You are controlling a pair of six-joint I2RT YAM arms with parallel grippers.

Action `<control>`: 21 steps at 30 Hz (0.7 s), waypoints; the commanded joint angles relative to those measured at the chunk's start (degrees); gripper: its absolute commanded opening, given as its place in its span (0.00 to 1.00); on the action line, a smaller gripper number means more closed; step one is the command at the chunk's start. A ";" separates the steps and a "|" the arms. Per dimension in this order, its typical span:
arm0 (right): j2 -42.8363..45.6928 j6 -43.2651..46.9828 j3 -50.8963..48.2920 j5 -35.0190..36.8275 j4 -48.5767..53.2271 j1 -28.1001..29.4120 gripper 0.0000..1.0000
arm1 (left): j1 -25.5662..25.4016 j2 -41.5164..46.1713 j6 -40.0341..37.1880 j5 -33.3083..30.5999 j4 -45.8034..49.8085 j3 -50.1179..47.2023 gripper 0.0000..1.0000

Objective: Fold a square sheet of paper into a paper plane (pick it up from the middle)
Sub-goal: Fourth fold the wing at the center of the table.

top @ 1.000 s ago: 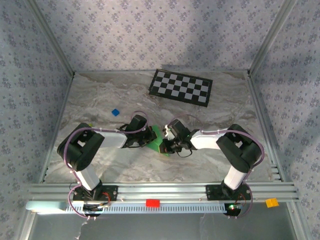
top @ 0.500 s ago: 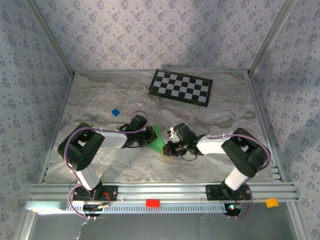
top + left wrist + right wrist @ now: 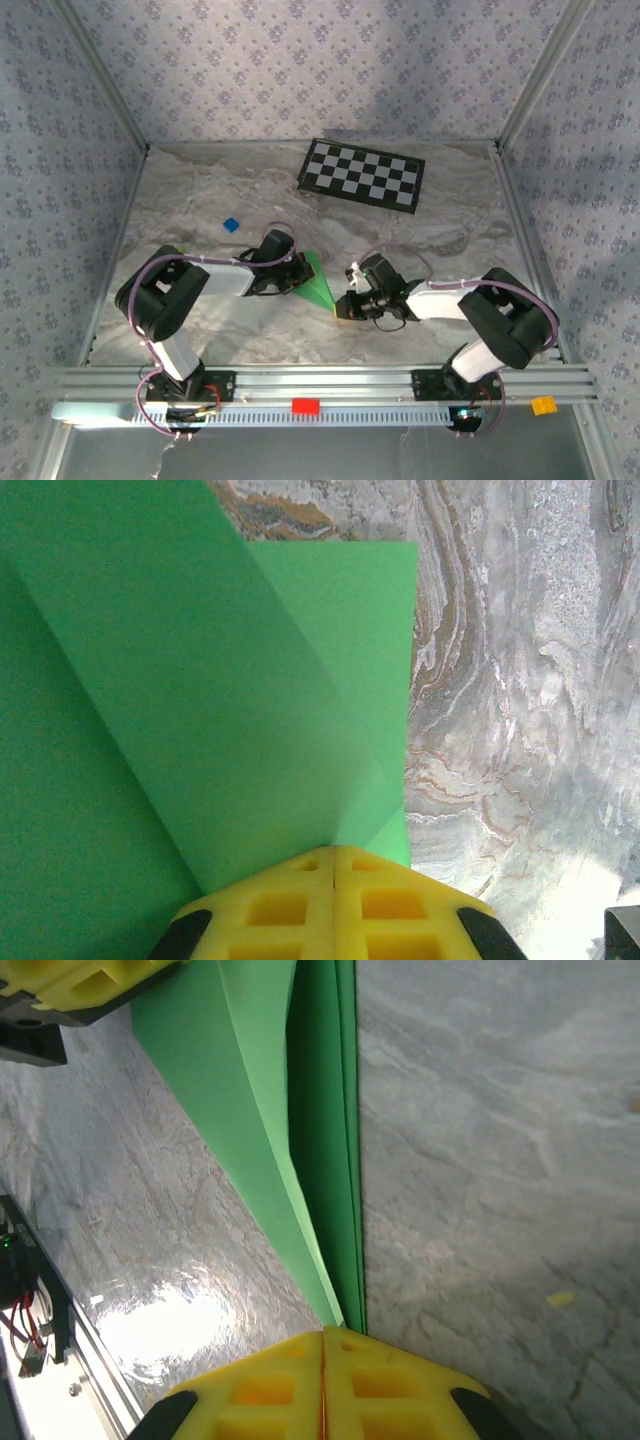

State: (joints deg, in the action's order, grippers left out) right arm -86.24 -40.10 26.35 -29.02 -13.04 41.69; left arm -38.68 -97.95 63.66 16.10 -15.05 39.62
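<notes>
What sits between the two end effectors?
The folded green paper spans the gap in the top view; the left end effector grips one side, the right end effector its tip.

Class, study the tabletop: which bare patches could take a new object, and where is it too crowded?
Free: the far-left corner between blue block and checkerboard; the near middle strip along the front rail. Crowded: the centre, where left gripper and right gripper pinch the folded green paper.

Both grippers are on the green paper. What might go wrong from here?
1. The right gripper pinches only the narrow tip of the paper; it may slip off or tear it.
2. The left gripper is shut on the opposite end, so any pull apart strains the paper.
3. The folded layers gape, so the crease may spring open.
</notes>
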 commanded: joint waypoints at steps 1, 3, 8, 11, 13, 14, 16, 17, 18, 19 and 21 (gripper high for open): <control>1.45 -1.04 -2.56 -1.34 3.97 -1.08 0.09 | 0.36 -2.00 -0.36 -1.85 4.17 -0.69 0.00; 3.72 -1.77 -1.51 -2.61 3.71 -1.18 0.09 | 0.36 -1.89 -0.35 -1.86 4.21 -0.77 0.00; 6.70 -0.23 5.01 -2.56 8.36 -0.91 0.09 | 0.38 -1.72 -0.19 -1.88 3.91 -0.94 0.00; 3.45 0.79 9.34 -2.44 9.82 -0.91 0.09 | 0.38 -1.76 -0.13 -1.86 3.68 -1.03 0.00; 0.06 0.68 12.38 -2.28 10.16 -0.74 0.09 | 0.27 -1.91 -0.04 -1.82 3.48 -1.04 0.00; -1.77 0.63 13.83 -2.17 10.68 -0.63 0.09 | 0.27 -1.99 -0.05 -1.69 3.43 -1.03 0.00; -5.06 0.49 16.44 -1.57 10.98 0.02 0.08 | 0.23 -1.89 -0.16 -1.60 3.49 -0.94 0.00; -6.31 0.01 17.25 -1.22 10.91 0.17 0.08 | 0.19 -1.89 -0.18 -1.60 3.53 -0.85 0.00; -7.63 -0.44 17.95 -0.84 10.73 0.39 0.08 | 0.19 -1.90 -0.18 -1.60 3.76 -0.78 0.00; -8.83 -0.59 18.77 -0.29 11.08 0.46 0.09 | 0.18 -1.89 -0.20 -1.60 3.83 -0.68 0.00; -10.20 -0.59 19.93 0.00 11.59 0.61 0.09 | 0.21 -1.81 -0.30 -1.51 3.89 -0.63 0.00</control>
State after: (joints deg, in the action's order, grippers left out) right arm -94.78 -40.53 44.21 -30.17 -4.47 41.91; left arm -38.70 -97.95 63.66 16.10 -15.11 39.62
